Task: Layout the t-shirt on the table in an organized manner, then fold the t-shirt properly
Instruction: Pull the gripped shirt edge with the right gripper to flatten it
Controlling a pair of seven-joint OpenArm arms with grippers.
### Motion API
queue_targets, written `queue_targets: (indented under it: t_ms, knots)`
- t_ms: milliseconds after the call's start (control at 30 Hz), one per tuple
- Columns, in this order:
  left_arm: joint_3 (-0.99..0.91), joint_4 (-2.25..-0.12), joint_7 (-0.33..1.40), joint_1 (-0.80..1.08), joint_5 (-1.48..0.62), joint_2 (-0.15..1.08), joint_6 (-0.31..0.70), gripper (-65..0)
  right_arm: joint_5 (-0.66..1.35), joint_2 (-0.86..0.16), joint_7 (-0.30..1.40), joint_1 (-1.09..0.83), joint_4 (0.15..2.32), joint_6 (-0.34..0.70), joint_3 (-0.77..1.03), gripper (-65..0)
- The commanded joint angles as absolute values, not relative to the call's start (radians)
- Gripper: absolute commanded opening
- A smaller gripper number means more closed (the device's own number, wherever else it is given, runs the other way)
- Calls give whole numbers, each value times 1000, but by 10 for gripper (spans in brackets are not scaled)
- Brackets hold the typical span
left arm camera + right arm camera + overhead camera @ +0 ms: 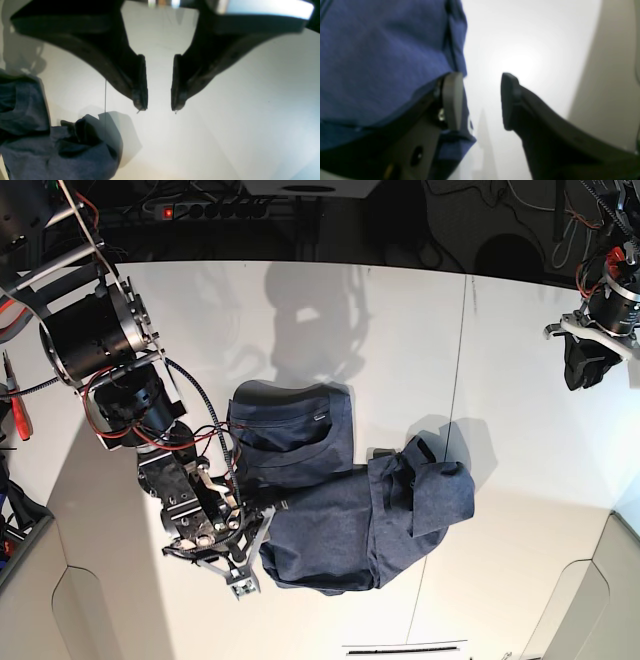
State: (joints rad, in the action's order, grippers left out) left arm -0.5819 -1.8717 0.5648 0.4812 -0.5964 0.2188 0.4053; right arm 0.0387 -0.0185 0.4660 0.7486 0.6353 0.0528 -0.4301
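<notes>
The navy t-shirt (330, 510) lies crumpled mid-table on the white table (520, 440), with a flatter part toward the back and a bunched fold at its right end (425, 490). No lettering shows. My right gripper (245, 565) is open at the shirt's front-left edge. In the right wrist view the gripper (481, 102) has blue cloth (382, 62) draped against the outside of one finger (452, 100), and the gap shows bare table. My left gripper (158, 107) is open and empty above bare table, with the shirt (62, 152) to its lower left. In the base view it (585, 365) hangs at the far right.
A thin dark seam (458, 380) crosses the table and runs under the shirt's right end; it also shows in the left wrist view (105, 95). Cables and a power strip (200, 210) lie behind the back edge. The table's front corners are cut at an angle (60, 580).
</notes>
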Motion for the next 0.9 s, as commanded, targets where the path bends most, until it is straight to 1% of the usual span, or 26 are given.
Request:
queue_targets:
  t_ms: [0,167,233,267,300,367,433,500,600,733,800,867]
  knots:
    - [-587,-1889,547,480,-611,229,416,-452,35,-16,428,789,630,45,-425,-413]
    - [-587,-1889,547,480,-611,229,416,-452,35,-13,355,789,596,46,-425,-415]
    - [-587,-1889,547,480,-610,226,416,-452,35,-8,355,790,596,49,-425,-441]
    - [-587,-1889,547,480,-611,223,416,-452,35,-6,353,789,596,49,-425,-472]
    - [-587,-1889,546,479,-611,218,416,-452,35,-4,344,789,596,48,-425,-522]
    - [-587,-1889,546,479,-611,210,416,-452,35,0,309,789,596,48,-425,-650]
    - [-587,-1889,546,480,-610,210,416,-452,34,0,236,789,596,33,-425,-650]
    - [-587,-1889,546,480,-610,210,416,-452,33,0,162,789,597,-14,-425,-650]
    - [-587,-1889,546,480,-610,211,416,-452,-2,0,153,796,605,-76,-425,-650]
    - [-587,-1889,542,479,-611,211,416,-452,1,0,153,815,607,-75,-425,-650]
    - [-587,-1889,542,478,-611,211,416,-452,12,0,154,816,606,-31,-425,-650]
    - [-587,-1889,543,467,-610,210,416,-452,23,1,153,805,606,27,-425,-500]
